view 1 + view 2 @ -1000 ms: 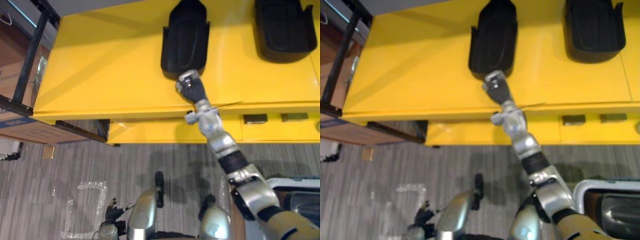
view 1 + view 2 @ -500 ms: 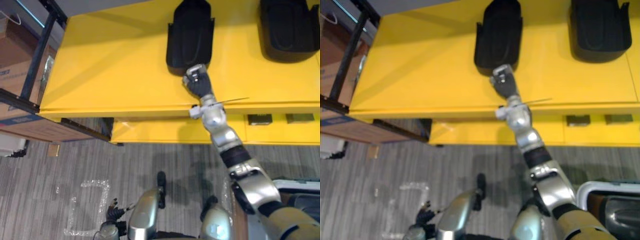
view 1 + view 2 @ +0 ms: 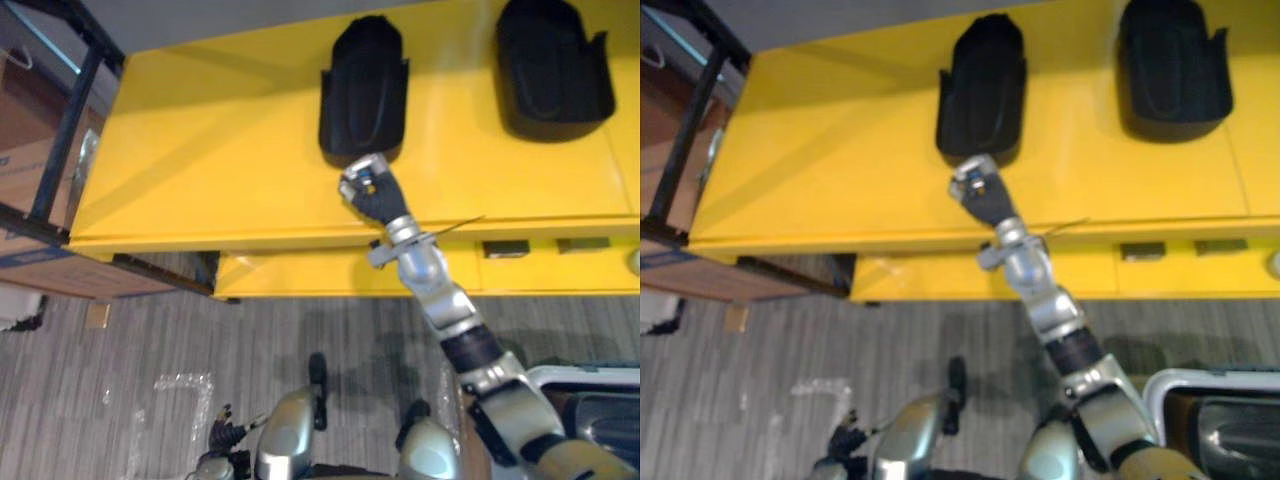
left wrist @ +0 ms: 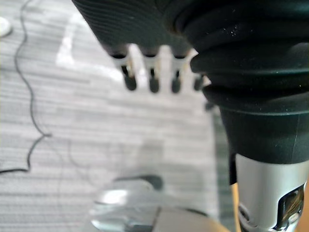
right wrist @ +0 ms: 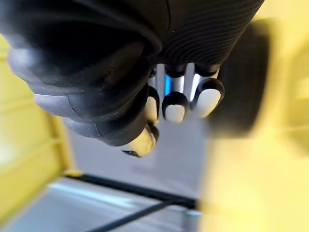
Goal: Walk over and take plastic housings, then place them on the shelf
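Fingers of right hand (image 3: 366, 190) curled, empty, beside nearer housing (image 3: 363, 90); left hand (image 4: 153, 83) relaxed

Premises: a workshop or light-industrial test area. Evidence: a yellow metal workbench (image 3: 200, 150) with moulded black plastic housings (image 3: 363, 90) laid out on top. A black metal rack (image 3: 62, 130) stands beside it, with brown cardboard cartons (image 3: 25, 190) showing between its bars. Grey striped carpet flooring (image 3: 300, 330) carries clear tape markings (image 3: 175, 400).
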{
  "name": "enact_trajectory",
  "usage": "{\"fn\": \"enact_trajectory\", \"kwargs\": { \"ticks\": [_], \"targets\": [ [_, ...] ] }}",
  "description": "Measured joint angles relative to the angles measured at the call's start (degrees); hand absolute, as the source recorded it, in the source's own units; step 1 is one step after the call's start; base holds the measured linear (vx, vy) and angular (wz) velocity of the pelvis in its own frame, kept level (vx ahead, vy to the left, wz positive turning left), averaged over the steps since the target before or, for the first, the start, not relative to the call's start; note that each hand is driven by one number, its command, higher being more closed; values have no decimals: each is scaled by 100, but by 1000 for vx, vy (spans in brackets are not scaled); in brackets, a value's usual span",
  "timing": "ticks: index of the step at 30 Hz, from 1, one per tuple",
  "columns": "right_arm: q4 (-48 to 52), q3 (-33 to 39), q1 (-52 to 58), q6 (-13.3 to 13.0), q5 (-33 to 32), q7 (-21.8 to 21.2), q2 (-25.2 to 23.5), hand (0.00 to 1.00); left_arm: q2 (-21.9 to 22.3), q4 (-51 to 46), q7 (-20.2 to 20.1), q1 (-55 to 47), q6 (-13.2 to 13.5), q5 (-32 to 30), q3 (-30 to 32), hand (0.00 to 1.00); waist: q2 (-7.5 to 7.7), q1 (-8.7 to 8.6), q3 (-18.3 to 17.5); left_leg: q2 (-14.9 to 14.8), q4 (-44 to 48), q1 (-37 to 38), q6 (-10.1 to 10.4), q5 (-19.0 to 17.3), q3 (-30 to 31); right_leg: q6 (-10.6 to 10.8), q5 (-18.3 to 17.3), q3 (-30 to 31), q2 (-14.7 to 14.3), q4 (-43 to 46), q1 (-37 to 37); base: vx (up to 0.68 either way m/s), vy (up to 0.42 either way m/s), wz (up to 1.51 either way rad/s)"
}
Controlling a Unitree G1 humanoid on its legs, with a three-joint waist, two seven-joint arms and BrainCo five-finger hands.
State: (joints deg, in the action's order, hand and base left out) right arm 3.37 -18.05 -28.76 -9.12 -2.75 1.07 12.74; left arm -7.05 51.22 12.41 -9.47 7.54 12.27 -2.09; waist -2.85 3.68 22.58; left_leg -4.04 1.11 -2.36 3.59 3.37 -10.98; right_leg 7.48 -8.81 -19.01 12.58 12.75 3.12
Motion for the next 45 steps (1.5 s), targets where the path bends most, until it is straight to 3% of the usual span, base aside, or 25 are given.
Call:
{"fn": "enact_trajectory", "kwargs": {
  "ticks": [3, 5, 9, 17, 23, 29, 36, 45],
  "targets": [
    [839, 584, 695, 163, -424, -293, 55, 100, -120, 182, 43, -92, -15, -148, 148, 0, 350, -121, -485, -57, -321, 319, 42, 23, -228, -13, 203, 229, -161, -406, 203, 155, 1, -37],
    [1155, 1061, 1055, 199, -945, -598, 211, 100, -164, 204, 103, -145, -41, -167, 209, 0, 506, -227, -732, -101, -570, 602, 67, 39, -440, -50, 351, 434, -223, -574, 298, 104, 34, -53],
    [1468, 1250, 1438, 195, -1396, -1036, 444, 100, -152, 283, 253, -93, -56, -176, 323, 0, 559, -454, -924, -155, -575, 750, 98, 15, -698, -67, 635, 761, -315, -735, 310, 23, 41, -40],
    [1097, 250, 1634, -434, -1093, -1147, 294, 100, -109, 675, 304, 23, -59, -130, 315, 0, 479, -402, -1232, -214, -619, 608, 111, 68, -594, -68, 704, 813, -375, -914, 302, -97, 14, -2],
    [2, -449, 1328, -481, -951, -1095, 87, 100, -80, 745, 303, 5, -255, -116, 318, 0, 365, -225, -1134, -304, -617, 214, 150, 378, -253, -125, 497, 480, -472, -779, 52, -132, -28, 31],
    [-578, -491, 225, -580, -532, -811, -276, 100, -146, 657, 286, 73, -302, -38, 361, 0, 388, -45, -518, -275, -584, -191, 81, 609, -10, -149, 517, 190, -400, -502, -247, -71, 21, 31],
    [-1221, -208, -621, -582, 24, -346, -334, 100, -83, 488, 192, 170, -254, 87, 349, 0, 52, 56, 146, -36, -577, -424, -31, 724, 258, -58, 320, 9, -139, 97, -559, -9, 37, 23],
    [-1744, 336, -1253, -582, 316, 192, -96, 100, 1, 373, 6, 401, -248, 77, 59, 0, -181, 86, 381, 56, 400, -1144, -107, 402, 407, -91, -106, 11, 139, 974, -1142, 2, -5, 8]
  ]
}}
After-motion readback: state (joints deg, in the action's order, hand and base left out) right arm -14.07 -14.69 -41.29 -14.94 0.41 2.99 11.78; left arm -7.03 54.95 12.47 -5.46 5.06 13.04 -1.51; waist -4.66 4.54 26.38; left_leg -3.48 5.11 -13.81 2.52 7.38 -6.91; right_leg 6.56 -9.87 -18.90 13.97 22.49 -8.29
